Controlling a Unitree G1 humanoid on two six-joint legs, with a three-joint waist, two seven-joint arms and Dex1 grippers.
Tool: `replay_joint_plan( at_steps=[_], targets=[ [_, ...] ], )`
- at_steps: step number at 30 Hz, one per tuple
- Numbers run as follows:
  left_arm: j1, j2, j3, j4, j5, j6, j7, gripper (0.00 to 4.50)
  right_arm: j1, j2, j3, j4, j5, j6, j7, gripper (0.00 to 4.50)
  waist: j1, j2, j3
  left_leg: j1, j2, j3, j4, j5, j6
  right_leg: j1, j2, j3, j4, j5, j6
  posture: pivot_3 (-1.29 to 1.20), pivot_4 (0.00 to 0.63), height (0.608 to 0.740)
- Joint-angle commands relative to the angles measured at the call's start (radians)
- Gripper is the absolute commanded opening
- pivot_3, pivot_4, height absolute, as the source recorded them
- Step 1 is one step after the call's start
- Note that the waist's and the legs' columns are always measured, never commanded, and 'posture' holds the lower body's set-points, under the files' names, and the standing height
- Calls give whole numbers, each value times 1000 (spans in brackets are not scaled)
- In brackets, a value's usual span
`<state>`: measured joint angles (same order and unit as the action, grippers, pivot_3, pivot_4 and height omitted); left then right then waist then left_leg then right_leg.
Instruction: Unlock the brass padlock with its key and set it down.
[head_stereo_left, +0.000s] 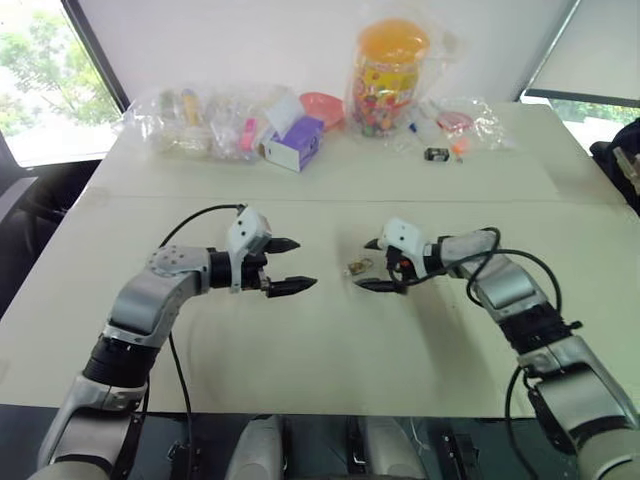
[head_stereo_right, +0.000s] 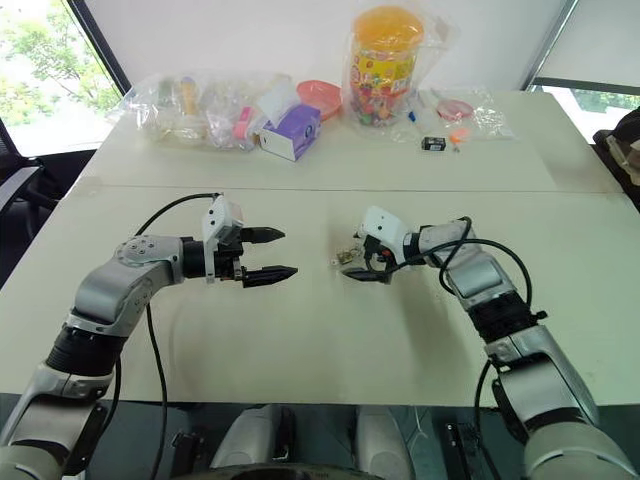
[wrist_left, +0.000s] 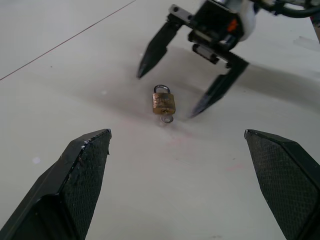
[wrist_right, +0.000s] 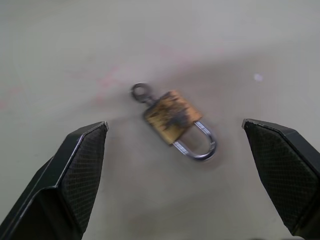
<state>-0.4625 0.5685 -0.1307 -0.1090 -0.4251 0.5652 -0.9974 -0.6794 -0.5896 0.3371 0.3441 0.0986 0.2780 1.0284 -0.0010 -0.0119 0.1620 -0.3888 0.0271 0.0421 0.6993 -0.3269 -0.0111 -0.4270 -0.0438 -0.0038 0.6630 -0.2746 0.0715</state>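
Padlock (wrist_left: 164, 103) is just lying flat on the table (head_stereo_left: 330, 350), key (wrist_right: 141, 93) stuck in it. Right gripper (head_stereo_left: 374, 264) straddles it, fingers wide, not touching. Left gripper (head_stereo_left: 291, 265) nearby, also spread wide.

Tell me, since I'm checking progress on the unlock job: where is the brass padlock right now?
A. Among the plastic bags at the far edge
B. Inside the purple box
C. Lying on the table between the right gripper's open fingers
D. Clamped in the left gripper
C. The brass padlock lies flat on the white table, untouched, with the right gripper open around it and the left gripper open and empty alongside.
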Motion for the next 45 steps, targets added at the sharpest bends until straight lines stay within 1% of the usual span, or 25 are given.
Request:
replay_joint_plan(
  at_steps=[1, 4, 8, 9, 11, 12, 14, 15, 17, 23, 26, 27, 30, 33, 36, 41, 43, 45],
  targets=[
    [6, 10, 28, -48, -14, 7, 11, 4500, -44, 29, -15, 101, -32, -81, 8, 4453, -6, 0, 0, 0, 0, 0, 0, 0, 0, 0, 0, 0, 0, 0, 0, 0, 150, 740],
    [10, 12, 30, -57, -15, 13, 15, 4500, -59, 47, -5, 166, -54, -118, 23, 4453, -12, 0, 0, 0, 0, 0, 0, 0, 0, 0, -1, 0, 0, 0, 0, 0, 150, 740],
    [12, 15, 33, -61, -16, 15, 17, 4500, -50, 53, 14, 191, -78, -149, 52, 4453, -13, 0, 0, 1, 1, 0, 0, 0, 0, 0, -1, 0, 1, 0, 0, 0, 150, 740],
    [12, 15, 34, -61, -15, 15, 18, 4500, -41, 56, 16, 186, -82, -153, 56, 4231, -13, 0, 0, 1, 1, 0, 0, 0, 0, 0, -1, 0, 1, 0, 0, 0, 150, 740],
    [8, 14, 32, -58, -15, 14, 19, 4500, -10, 70, 20, 140, -78, -141, 60, 3667, -13, 0, 0, 1, 1, 0, 0, 0, 0, 0, -1, 0, 1, 0, 0, 0, 150, 740],
    [7, 13, 31, -57, -14, 14, 19, 4500, 2, 75, 20, 121, -77, -135, 60, 3140, -13, 0, 0, 1, 1, 0, 0, 0, 0, 1, -1, 0, 1, 0, 0, 0, 150, 740],
    [4, 11, 27, -55, -14, 14, 19, 4500, 29, 80, 24, 76, -83, -124, 57, 2350, -16, 0, -1, 2, 1, 0, 0, 0, 0, 1, -1, 0, 1, 0, 0, 0, 150, 740],
    [3, 11, 25, -54, -14, 15, 17, 4500, 42, 79, 25, 56, -87, -120, 55, 1732, -18, 0, -1, 2, 1, 0, 0, 0, 0, 1, -1, 0, 2, 0, 0, 0, 150, 740],
    [2, 11, 23, -53, -15, 16, 14, 4500, 59, 76, 23, 24, -93, -110, 52, 698, -20, 1, -1, 3, 1, 0, 0, 0, 0, 1, -1, 0, 2, 0, 0, 0, 150, 740],
    [-19, -13, 27, -29, -41, 43, 8, 4500, 139, 9, -15, -196, -149, -118, -19, 705, -9, 1, -1, 3, 1, 1, 0, 0, -1, 1, -1, 0, 2, 0, 0, 0, 150, 740],
    [-56, -44, 39, 22, -77, 85, 1, 4500, 213, -66, -70, -407, -252, -251, -134, 705, 1, 1, -1, 1, 0, 0, 0, 0, -1, 1, -2, 0, 1, 0, 0, 0, 150, 740],
    [-66, -50, 41, 37, -85, 96, 0, 4500, 228, -80, -83, -443, -287, -297, -176, 705, 3, 1, -1, 0, -1, 0, 0, 0, 0, 0, -2, 0, 1, 0, 0, 0, 150, 740],
    [-95, -64, 50, 67, -111, 129, -9, 4500, 264, -114, -109, -522, -341, -353, -236, 705, -6, 0, -1, 0, -1, 1, 0, 0, 0, -1, -1, 0, 1, 0, 0, 0, 150, 740],
    [-122, -77, 54, 94, -127, 151, -21, 4500, 298, -142, -127, -616, -354, -348, -234, 705, -9, 0, -1, 0, 0, 0, 0, 0, 0, -1, 0, 0, 1, 0, 0, 0, 150, 740],
    [-141, -77, 33, 111, -125, 147, -52, 4500, 290, -148, -130, -693, -367, -330, -227, 705, -13, 0, -1, 0, 0, 0, 0, 0, 0, -1, 1, 0, 1, 0, 0, 0, 150, 740],
    [-173, -99, 31, 142, -122, 140, -66, 4500, 286, -152, -115, -757, -372, -286, -189, 705, -9, 0, -1, 0, 0, 0, 0, 0, -1, -1, 1, 0, 1, 0, 0, 0, 150, 740],
    [-176, -104, 31, 145, -121, 137, -72, 3921, 283, -149, -113, -770, -372, -277, -179, 705, -8, 0, 0, 0, -1, 0, 0, 0, -1, 0, 1, 0, 1, 0, 0, 0, 150, 740],
    [-177, -107, 31, 142, -121, 142, -72, 3177, 279, -147, -114, -778, -370, -271, -170, 705, -9, 0, 0, 0, -1, 0, 0, 0, -1, 0, 1, 0, 1, 0, 0, 0, 150, 740]
  ],
)
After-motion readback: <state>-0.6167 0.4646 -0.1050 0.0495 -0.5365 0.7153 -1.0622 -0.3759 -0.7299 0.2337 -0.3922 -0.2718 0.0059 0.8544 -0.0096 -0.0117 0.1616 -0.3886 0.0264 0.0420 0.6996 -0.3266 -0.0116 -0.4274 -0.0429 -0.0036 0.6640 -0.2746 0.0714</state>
